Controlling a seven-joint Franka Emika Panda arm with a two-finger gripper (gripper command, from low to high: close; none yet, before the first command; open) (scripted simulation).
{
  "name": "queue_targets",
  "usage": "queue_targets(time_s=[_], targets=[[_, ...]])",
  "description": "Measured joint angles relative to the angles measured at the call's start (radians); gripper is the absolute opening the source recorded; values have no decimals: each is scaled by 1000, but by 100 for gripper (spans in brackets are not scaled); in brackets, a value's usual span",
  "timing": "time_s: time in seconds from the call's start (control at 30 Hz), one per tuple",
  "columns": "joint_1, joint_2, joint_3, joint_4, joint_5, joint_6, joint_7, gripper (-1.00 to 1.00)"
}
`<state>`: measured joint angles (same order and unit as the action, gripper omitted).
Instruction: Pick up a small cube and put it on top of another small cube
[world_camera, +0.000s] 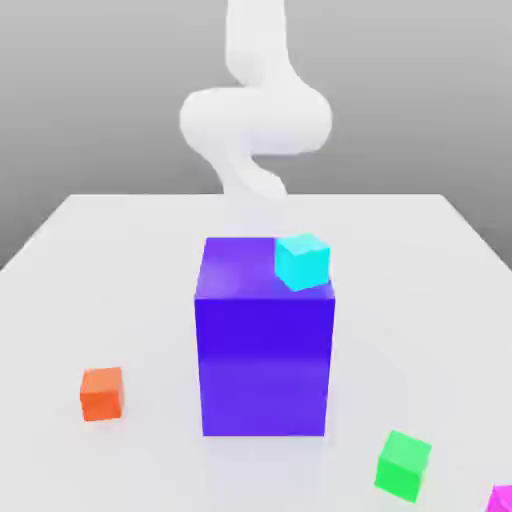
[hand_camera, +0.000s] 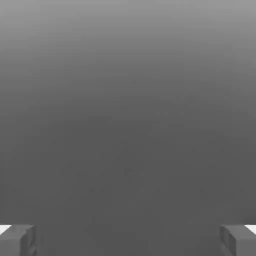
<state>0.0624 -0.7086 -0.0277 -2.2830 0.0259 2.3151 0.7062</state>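
White tabletop (world_camera: 120, 260), grey backdrop; white arm (world_camera: 255, 120) raised behind the big blue-purple block (world_camera: 265, 350).
Gripper (hand_camera: 128, 240) spread wide, nothing between its fingertips (hand_camera: 17, 240). Cyan cube (world_camera: 302, 261) on the block's top corner. Orange cube (world_camera: 102, 393) at the exterior view's left. Green cube (world_camera: 403, 465) front right; magenta cube (world_camera: 501, 498) just to its right, at the frame's corner.

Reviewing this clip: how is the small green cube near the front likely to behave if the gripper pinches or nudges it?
The green cube looks rigid with flat faces, so it would probably slide, not roll. It sits slightly turned on the white table, so the open gripper may need aligning. Being small, it is likely light.
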Motion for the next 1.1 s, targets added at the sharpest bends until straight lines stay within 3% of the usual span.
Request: queue_targets(time_s=[0.3, 0.63, 0.87, 1.1], targets=[[195, 334, -71, 63, 109, 52, -353, 0], [321, 695, -42, 131, 189, 112, -712, 0], [371, 935, 0, 173, 145, 168, -895, 0], [434, 1162, 27, 215, 5, 227, -1014, 0]])
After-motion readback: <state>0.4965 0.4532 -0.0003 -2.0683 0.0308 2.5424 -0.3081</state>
